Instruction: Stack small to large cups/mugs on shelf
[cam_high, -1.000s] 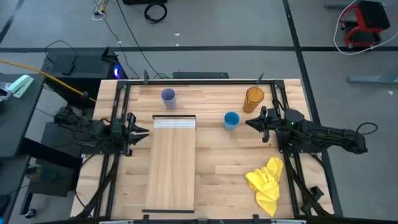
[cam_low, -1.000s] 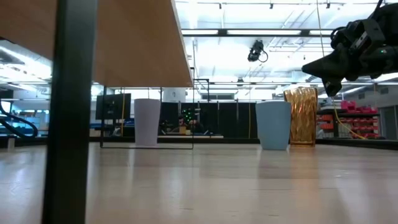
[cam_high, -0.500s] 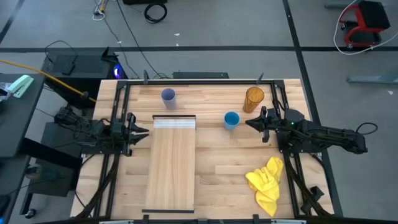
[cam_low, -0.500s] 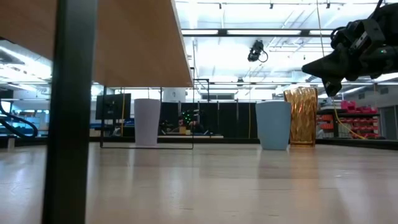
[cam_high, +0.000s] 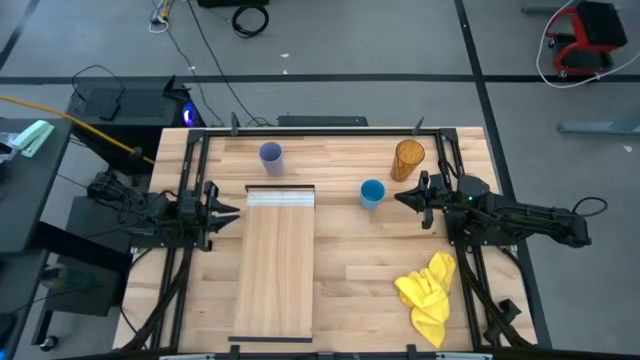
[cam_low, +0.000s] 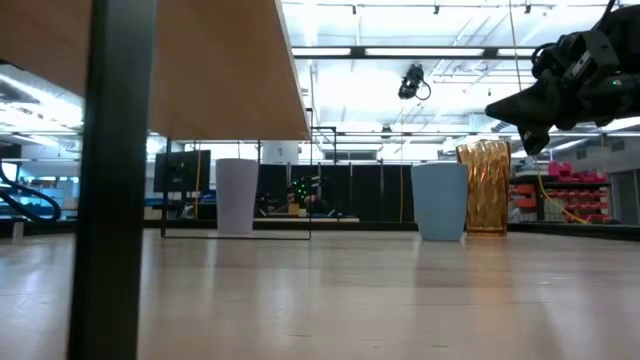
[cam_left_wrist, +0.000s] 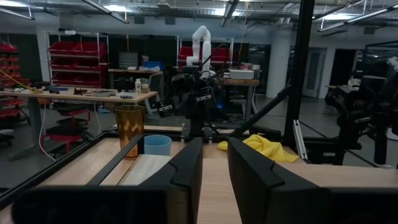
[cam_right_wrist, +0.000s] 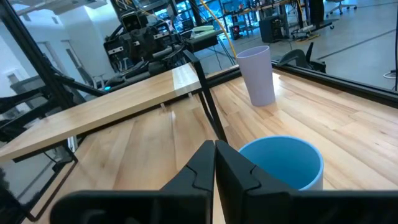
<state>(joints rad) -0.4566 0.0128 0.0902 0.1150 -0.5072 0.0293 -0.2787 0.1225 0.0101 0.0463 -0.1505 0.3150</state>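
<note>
In the high view the yellow cloth lies nearest, at the lower right of the table. The shelf runs up the middle left of the frame, its white strip at the far end; nothing stands on it.

At mid height on the left edge of the table, the left gripper waits just beside the shelf, pointing right. In the left wrist view its fingers stand slightly apart with a narrow gap between them and nothing in it.

On the right at the same height, the right gripper points left, close to the blue cup but apart from it. In the right wrist view its fingers are pressed together and hold nothing, with the blue cup just ahead of the tips. In the low view this gripper hangs at the upper right, above the table.

The blue cup stands upright right of centre. Farther back and to its right stands the amber cup, upright, near the upper right of the table. The lavender cup stands upright at the upper left, just beyond the white strip. In the low view the three show in a row across the middle: lavender, blue, amber.
</note>
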